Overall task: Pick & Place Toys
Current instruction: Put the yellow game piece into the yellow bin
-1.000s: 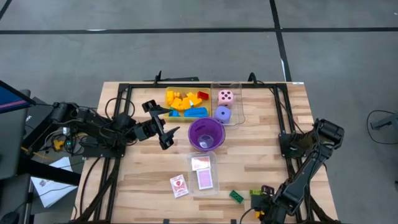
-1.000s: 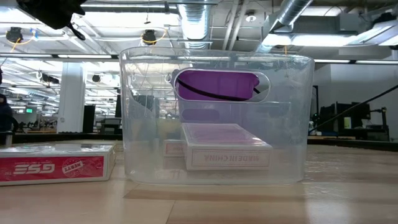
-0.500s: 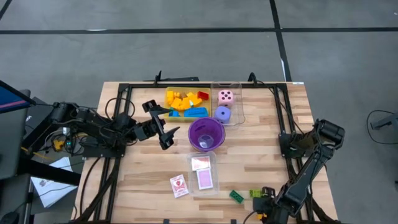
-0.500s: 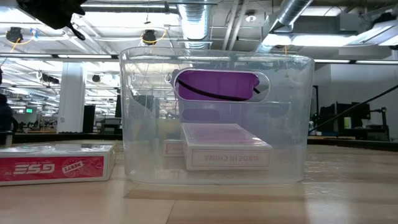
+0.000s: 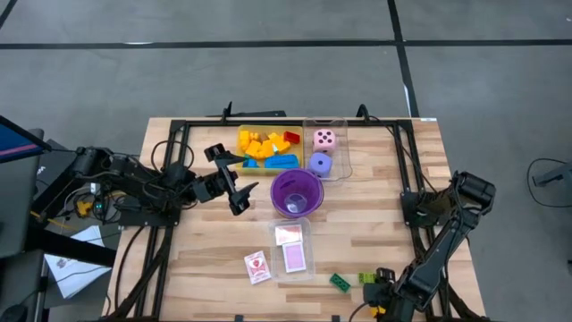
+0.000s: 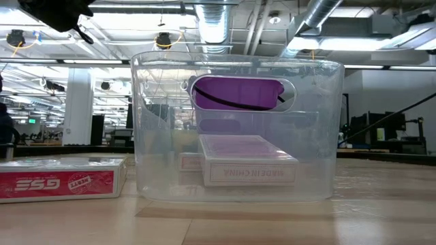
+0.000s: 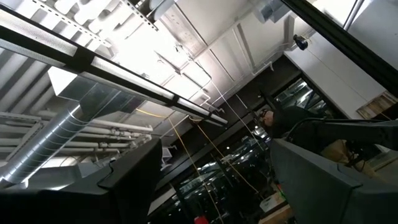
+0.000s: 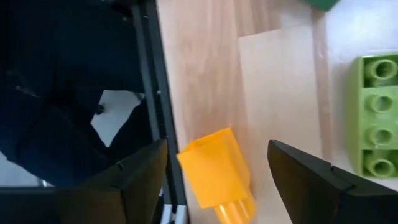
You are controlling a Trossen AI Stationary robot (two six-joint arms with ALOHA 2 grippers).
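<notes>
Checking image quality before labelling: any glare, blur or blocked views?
Low view: the clear bin stands in the middle of the frame, its walls glinting and veiling the card box inside. Left wrist view: aimed at bright, washed-out ceiling lights, no table. Right wrist view: yellow brick and light green brick close and soft. High view: evenly lit.

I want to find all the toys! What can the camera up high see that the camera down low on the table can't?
Only the high view shows the yellow tray of bricks, the pink die, the purple die, the green brick and both arms. Only the low view shows the room's ceiling pipes. Both show the clear tray, the card box inside it, the red card box beside it and the purple cup.
</notes>
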